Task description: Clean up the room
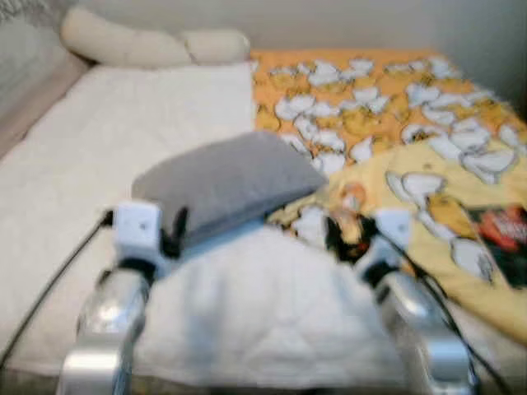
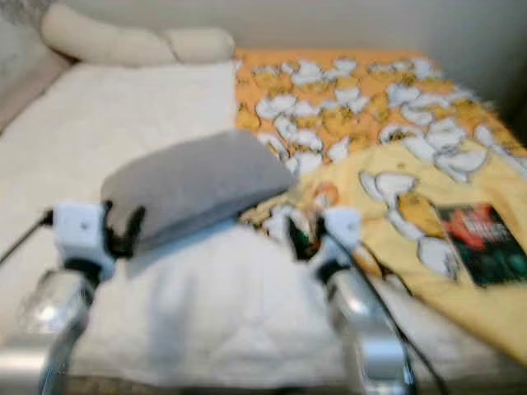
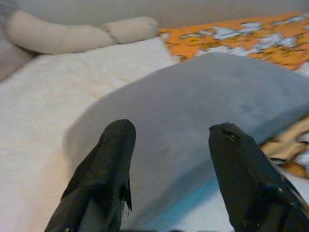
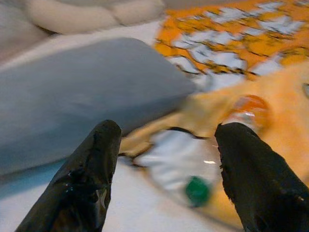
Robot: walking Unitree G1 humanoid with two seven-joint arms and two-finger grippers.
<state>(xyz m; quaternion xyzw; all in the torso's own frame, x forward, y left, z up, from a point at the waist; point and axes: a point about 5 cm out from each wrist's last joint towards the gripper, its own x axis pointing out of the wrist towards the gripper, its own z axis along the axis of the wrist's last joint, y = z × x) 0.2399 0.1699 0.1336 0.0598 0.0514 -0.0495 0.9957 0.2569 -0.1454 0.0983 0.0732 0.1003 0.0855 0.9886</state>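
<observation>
On the bed (image 1: 99,148), both open grippers face risks: left gripper (image 3: 169,145) may shove the grey pillow (image 1: 226,181); right gripper (image 4: 164,150) may roll the clear bottle (image 4: 188,169).

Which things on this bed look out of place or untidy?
The grey pillow lies askew mid-bed, away from the cream pillows at the head. The yellow blanket is crumpled, with a dark book left on it. Both grippers, left and right, are open.
</observation>
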